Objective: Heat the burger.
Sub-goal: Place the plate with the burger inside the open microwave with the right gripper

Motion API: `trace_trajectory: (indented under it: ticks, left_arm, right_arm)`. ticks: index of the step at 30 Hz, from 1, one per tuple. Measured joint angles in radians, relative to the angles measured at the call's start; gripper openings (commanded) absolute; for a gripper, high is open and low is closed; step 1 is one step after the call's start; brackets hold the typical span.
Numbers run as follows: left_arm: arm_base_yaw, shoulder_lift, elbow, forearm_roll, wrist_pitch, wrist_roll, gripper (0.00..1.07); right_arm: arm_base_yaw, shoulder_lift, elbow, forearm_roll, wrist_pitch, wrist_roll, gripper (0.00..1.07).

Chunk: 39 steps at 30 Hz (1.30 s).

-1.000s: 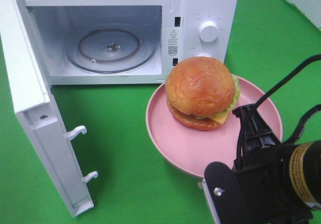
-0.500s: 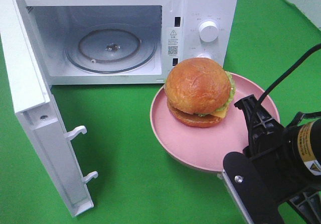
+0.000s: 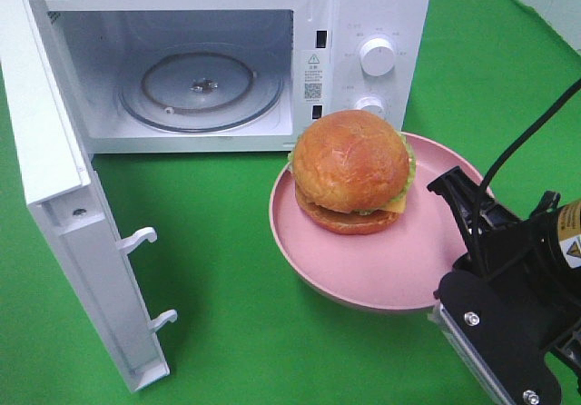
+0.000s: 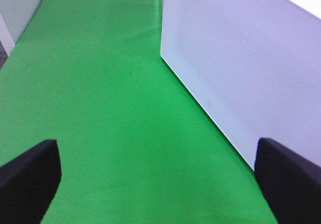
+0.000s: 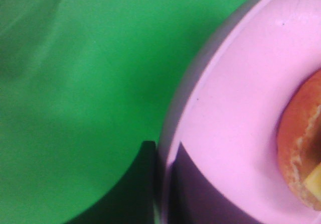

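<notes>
- The right end effector (image 3: 451,185) was clamped on the rim of the pink plate (image 3: 363,278), which carried the burger (image 3: 352,171).
- Plate and burger had shifted slightly toward the open microwave (image 3: 381,5), so loading was probably under way.
- The left end effector (image 4: 159,184) stood wide open, empty.

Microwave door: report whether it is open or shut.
Open. The door stands wide at the left of the microwave, baring the cavity and its glass turntable.

Black right claw (image 3: 457,190), cables (image 3: 536,126), silver screws (image 3: 469,318)
</notes>
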Motion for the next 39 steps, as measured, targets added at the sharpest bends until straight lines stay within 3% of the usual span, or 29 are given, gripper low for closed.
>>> trace_trajectory:
  ticks: [5,15,24,39]
  left_arm:
    - [0.000,0.000,0.000,0.000,0.000,0.000,0.98]
    - [0.000,0.000,0.000,0.000,0.000,0.000,0.98]
    - [0.000,0.000,0.000,0.000,0.000,0.000,0.98]
    - [0.000,0.000,0.000,0.000,0.000,0.000,0.98]
  right_arm:
    - [-0.013,0.000,0.000,0.059,0.000,-0.072,0.00]
    - [-0.011,0.000,0.000,0.058,0.000,-0.086,0.00]
    - [0.072,0.022,-0.008,-0.004,0.002,-0.077,0.00]
    - [0.072,0.222,-0.215,0.044,0.002,-0.061,0.00]
